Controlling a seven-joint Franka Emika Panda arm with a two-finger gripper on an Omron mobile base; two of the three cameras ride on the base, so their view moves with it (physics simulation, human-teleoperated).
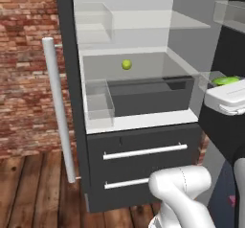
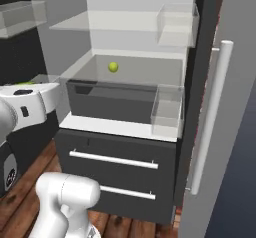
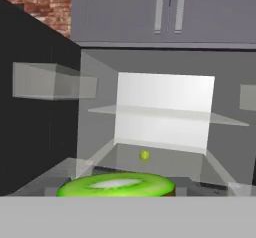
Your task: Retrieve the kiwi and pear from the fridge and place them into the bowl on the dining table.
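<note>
Hand: the hand (image 1: 228,94) sat at the right edge of the left base view, a white block level with the open lower compartment of the fridge (image 1: 95,174). I could not tell whether its fingers were open or closed.
Kiwi: the kiwi (image 3: 117,184) lay right at the bottom of the hand view, closest of all things to the hand. In the left base view it showed as a green sliver just above the white block. Whether it was gripped could not be told.
Kiwi, look: a flat bright green disc with a pale streak across its middle and a thin brown rim at its right end.
Pear: the pear (image 1: 126,64) rested inside the fridge on the lower shelf (image 1: 158,62), near that shelf's middle, above the dark bin (image 1: 148,96).
Pear to hand: well apart, farther in than the kiwi and left of the hand in the left base view.
Pear, look: a small yellow-green ball, smooth and plain.
Upper shelf: a clear glass shelf (image 1: 158,20) stood above the pear.
Door: a clear tray (image 1: 99,101) hung at the left side, and a long white bar handle (image 1: 58,107) ran down the door edge.
Drawers: two dark drawers (image 1: 143,167) with white bars sat below the compartment.
Surroundings: a brick wall (image 1: 24,54) and a wooden floor (image 1: 33,188) lay to the left.
</note>
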